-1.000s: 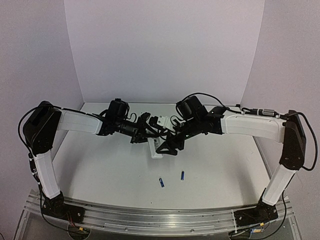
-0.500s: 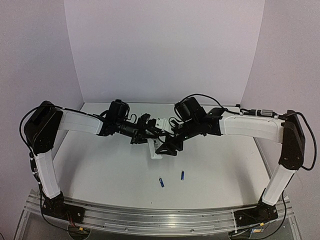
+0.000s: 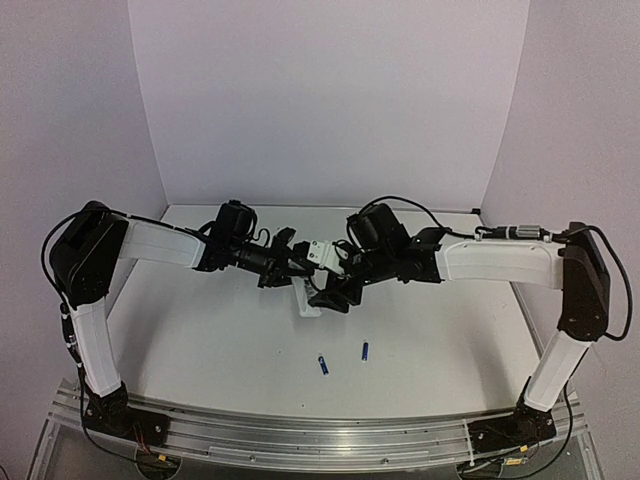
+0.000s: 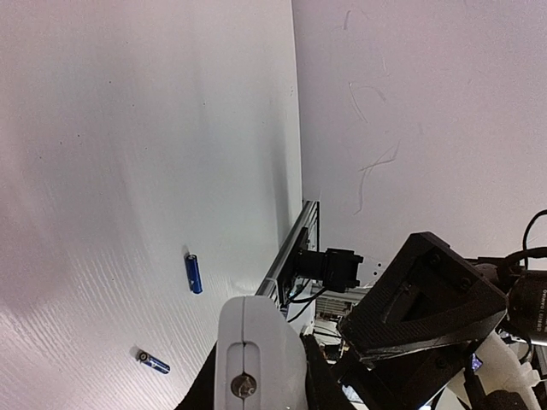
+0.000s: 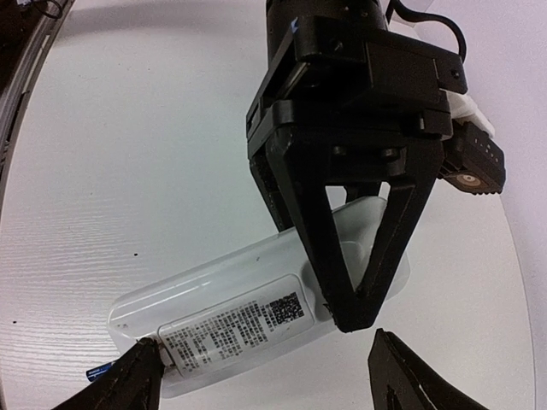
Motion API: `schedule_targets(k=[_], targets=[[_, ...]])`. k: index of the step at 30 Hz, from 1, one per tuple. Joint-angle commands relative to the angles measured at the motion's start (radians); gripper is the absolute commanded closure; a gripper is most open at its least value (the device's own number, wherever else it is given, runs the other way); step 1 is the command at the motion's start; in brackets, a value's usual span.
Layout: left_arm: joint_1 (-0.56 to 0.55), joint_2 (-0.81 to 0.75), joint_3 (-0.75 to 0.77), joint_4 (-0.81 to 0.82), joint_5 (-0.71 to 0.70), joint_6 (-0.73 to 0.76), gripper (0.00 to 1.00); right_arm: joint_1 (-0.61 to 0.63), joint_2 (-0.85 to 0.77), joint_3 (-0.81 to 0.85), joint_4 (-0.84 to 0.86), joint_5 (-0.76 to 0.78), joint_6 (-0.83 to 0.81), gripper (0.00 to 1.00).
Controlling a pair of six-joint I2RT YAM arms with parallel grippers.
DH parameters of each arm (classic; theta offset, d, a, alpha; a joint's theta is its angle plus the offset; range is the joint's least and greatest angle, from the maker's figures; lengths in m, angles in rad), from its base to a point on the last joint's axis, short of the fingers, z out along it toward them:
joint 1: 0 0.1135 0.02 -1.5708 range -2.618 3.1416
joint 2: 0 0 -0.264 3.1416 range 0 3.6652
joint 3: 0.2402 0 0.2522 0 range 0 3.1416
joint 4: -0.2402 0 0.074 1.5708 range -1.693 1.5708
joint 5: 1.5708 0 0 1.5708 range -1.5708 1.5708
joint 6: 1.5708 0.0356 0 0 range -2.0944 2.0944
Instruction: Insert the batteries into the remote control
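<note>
The two batteries (image 3: 322, 366) (image 3: 365, 351) lie loose on the white tabletop (image 3: 200, 340), low in the middle of the overhead frame. They are near each other but apart, the left one slanted and the right one nearly upright in the frame. Neither sits in the remote control (image 3: 308, 298), which is higher in that frame, between the two arms. There it appears as a white bar whose long axis runs roughly up and down the frame. In the right wrist view its long axis runs from lower left to upper right, with the back and its printed label facing the camera. I cannot tell from these views whether its battery bay is uncovered. The left hand (image 5: 350, 312) is clenched on the remote control near its upper-right end, its black fingers meeting in a narrow V. The right hand (image 3: 330, 297) is spread wide at the other end, one fingertip (image 5: 132, 376) right beside the lower-left corner and the other well clear.
</note>
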Motion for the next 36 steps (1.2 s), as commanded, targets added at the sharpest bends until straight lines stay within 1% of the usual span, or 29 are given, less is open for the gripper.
schedule_targets(k=[1, 7, 14, 36], targets=[[-0.057, -0.029, 0.047, 0.043, 0.149, -0.058, 1.0, -0.003, 0.015, -0.009, 0.159, 0.144, 0.02, 0.2], [-0.057, -0.026, 0.041, 0.034, 0.148, -0.053, 1.0, -0.001, -0.002, -0.014, 0.167, 0.182, 0.021, 0.21], [-0.057, -0.02, 0.047, -0.029, 0.126, -0.01, 1.0, 0.0, -0.024, -0.016, 0.166, 0.172, 0.017, 0.21], [-0.054, -0.002, 0.061, -0.087, 0.103, 0.027, 1.0, 0.001, -0.061, -0.013, 0.203, 0.21, 0.009, 0.22]])
